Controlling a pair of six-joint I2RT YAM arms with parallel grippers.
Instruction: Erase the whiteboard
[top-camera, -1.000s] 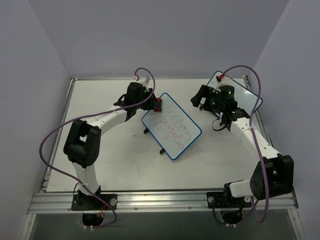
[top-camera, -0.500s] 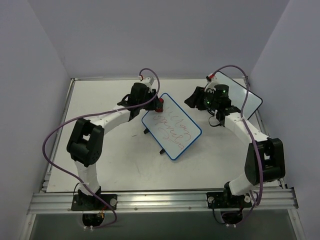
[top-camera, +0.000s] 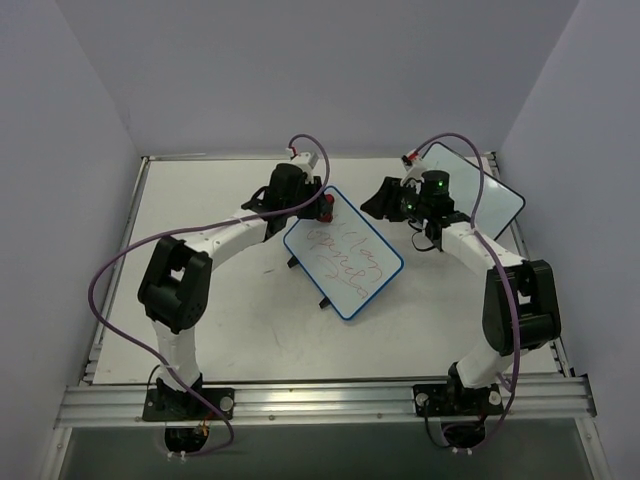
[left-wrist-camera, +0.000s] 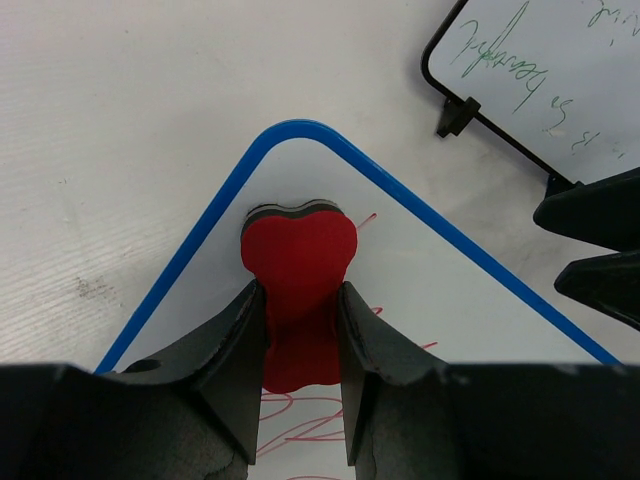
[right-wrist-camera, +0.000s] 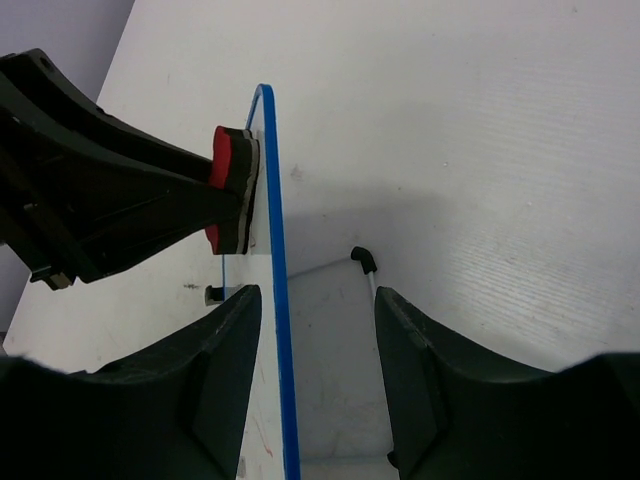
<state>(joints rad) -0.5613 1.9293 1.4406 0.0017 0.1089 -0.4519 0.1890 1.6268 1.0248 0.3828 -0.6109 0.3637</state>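
Finding the whiteboard (top-camera: 343, 252) near the middle of the table (top-camera: 200, 300), turned diagonally, propped on small black feet, carrying red scribbles inside its blue rim. Pressing a red eraser (left-wrist-camera: 298, 250) onto its far corner, just inside the rim. Clamping that eraser between the fingers of the left gripper (left-wrist-camera: 300, 310), jaws drawn in tight on its sides. Stretching the left arm forward and rightward from its base, elbow bent, wrist angling down at that corner. Bringing the right gripper toward the board's far right edge, jaws standing apart, fingertips still short of the blue rim, gripping nothing. Curving the right arm forward and leftward, wrist pointing toward the left gripper. Showing a second board (top-camera: 487, 192) with a thin dark rim and green writing behind the right wrist, near the table's far right corner.
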